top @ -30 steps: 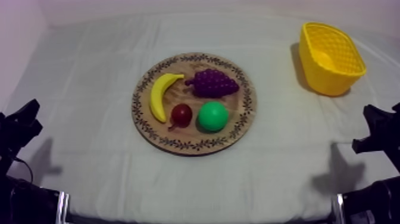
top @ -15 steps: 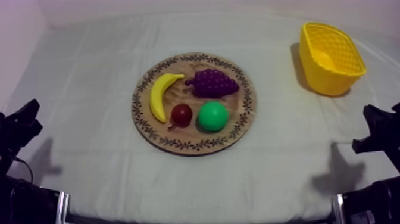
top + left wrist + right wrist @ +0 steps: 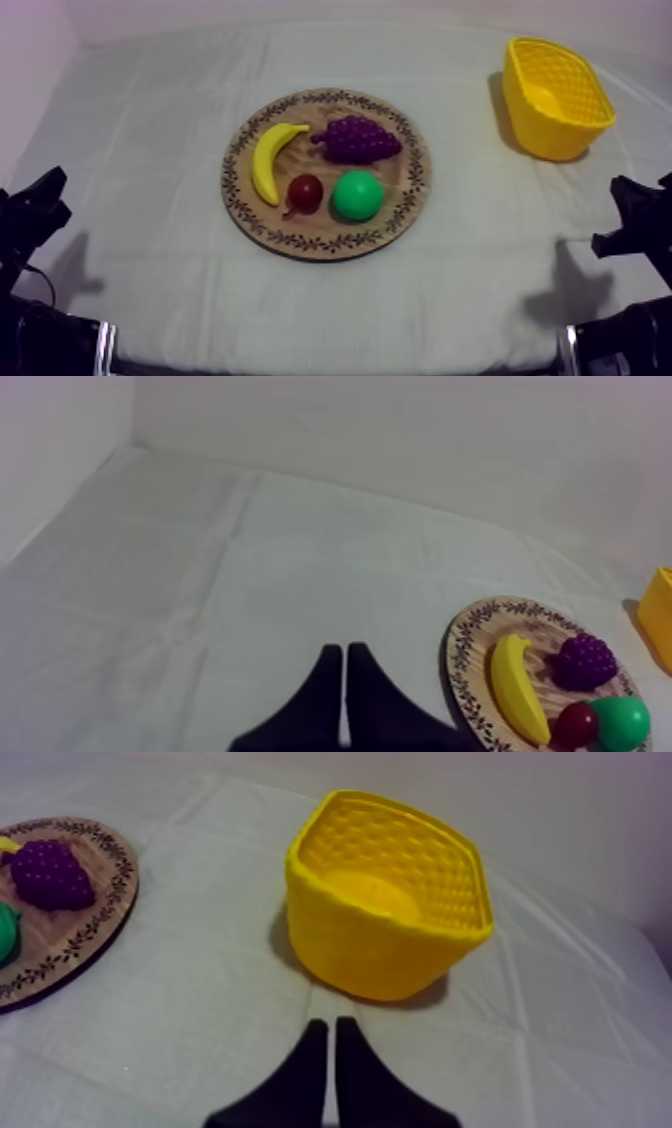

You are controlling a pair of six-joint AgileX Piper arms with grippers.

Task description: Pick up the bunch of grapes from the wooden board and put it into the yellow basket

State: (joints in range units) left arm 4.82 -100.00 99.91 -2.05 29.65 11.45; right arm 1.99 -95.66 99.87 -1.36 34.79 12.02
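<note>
The purple bunch of grapes (image 3: 358, 139) lies on the far side of the round wooden board (image 3: 412, 160), beside a banana (image 3: 268, 160), a small red fruit (image 3: 305, 192) and a green pear (image 3: 357, 195). The yellow basket (image 3: 555, 97) stands at the far right, with nothing in it. My left gripper (image 3: 50, 190) rests low at the left edge; in its wrist view its fingers (image 3: 343, 648) lie together, shut on nothing, left of the board (image 3: 462, 656) and grapes (image 3: 585, 661). My right gripper (image 3: 330, 1022) is likewise shut, just in front of the basket (image 3: 385, 907), and hangs well above the table at the right (image 3: 625, 195).
Grey-white cloth covers the table, with open cloth between board and basket and along the front. A wall rises behind the far edge. From the right wrist view the grapes (image 3: 50, 874) and board rim (image 3: 100, 917) lie off to the side of the basket.
</note>
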